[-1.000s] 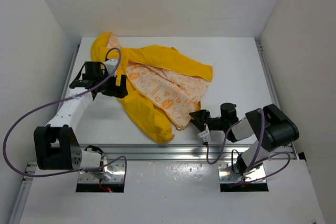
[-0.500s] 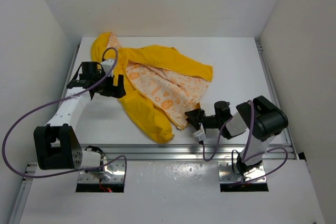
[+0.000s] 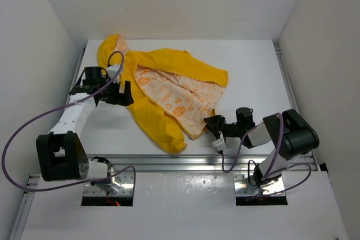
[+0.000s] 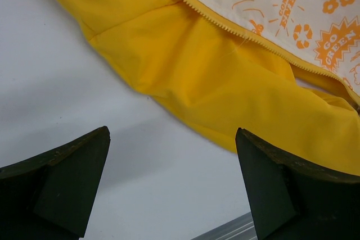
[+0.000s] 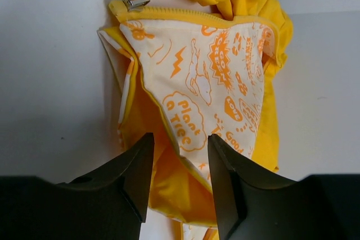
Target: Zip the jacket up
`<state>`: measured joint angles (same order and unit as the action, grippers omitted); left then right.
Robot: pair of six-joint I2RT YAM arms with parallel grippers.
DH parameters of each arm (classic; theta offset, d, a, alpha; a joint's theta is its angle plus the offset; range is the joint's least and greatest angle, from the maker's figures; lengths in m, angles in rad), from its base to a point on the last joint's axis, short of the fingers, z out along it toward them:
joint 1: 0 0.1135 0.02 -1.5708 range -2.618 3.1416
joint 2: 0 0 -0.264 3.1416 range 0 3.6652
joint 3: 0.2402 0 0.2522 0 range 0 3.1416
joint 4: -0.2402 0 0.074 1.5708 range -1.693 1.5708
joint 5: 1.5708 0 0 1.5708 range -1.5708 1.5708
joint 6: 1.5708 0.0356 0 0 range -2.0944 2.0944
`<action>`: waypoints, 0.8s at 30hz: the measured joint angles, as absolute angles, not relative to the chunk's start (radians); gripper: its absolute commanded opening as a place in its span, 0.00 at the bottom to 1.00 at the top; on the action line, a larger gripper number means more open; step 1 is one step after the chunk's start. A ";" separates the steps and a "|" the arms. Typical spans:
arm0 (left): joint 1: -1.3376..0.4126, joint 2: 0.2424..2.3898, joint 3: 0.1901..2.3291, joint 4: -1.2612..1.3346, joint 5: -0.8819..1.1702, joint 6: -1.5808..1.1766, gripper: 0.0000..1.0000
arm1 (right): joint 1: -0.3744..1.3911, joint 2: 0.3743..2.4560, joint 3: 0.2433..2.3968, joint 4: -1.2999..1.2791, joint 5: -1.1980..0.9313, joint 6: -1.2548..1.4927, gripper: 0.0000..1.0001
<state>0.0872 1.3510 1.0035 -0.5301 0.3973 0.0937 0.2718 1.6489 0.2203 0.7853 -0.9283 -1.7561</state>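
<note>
The yellow jacket (image 3: 154, 116) lies open on the white table, with its cream, orange-printed lining (image 3: 180, 96) facing up and the hood at the back left. My left gripper (image 3: 120, 93) is open and empty over bare table, just left of the jacket's left side. In the left wrist view (image 4: 171, 133) the yellow fabric (image 4: 225, 77) and a zipper edge (image 4: 225, 27) lie ahead of it. My right gripper (image 3: 212, 123) is open at the jacket's lower right corner. In the right wrist view (image 5: 180, 137) the hem corner (image 5: 169, 155) lies between the fingers, unclamped. The metal zipper slider (image 5: 136, 1) is further ahead.
An aluminium rail (image 3: 185, 161) runs along the table's near edge, also in the left wrist view (image 4: 236, 230). White walls enclose the left, back and right sides. Purple cables (image 3: 34, 122) loop from both arms.
My right gripper pushed left toward the jacket's corner, then drew back slightly to the right. My left gripper shifted a little to the left. The jacket has not moved.
</note>
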 measured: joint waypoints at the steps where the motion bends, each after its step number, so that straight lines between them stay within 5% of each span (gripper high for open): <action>1: 0.088 1.356 1.003 -0.530 0.402 0.094 1.00 | 0.271 1.641 0.218 0.773 -0.931 -1.763 0.44; 24: 0.107 1.385 1.007 -0.534 0.422 0.094 1.00 | 0.458 1.858 0.230 1.152 -0.844 -1.604 0.45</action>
<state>0.1066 1.3853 1.0065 -0.5343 0.4217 0.0937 0.4580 1.8580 0.2302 1.1522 -0.8444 -1.6035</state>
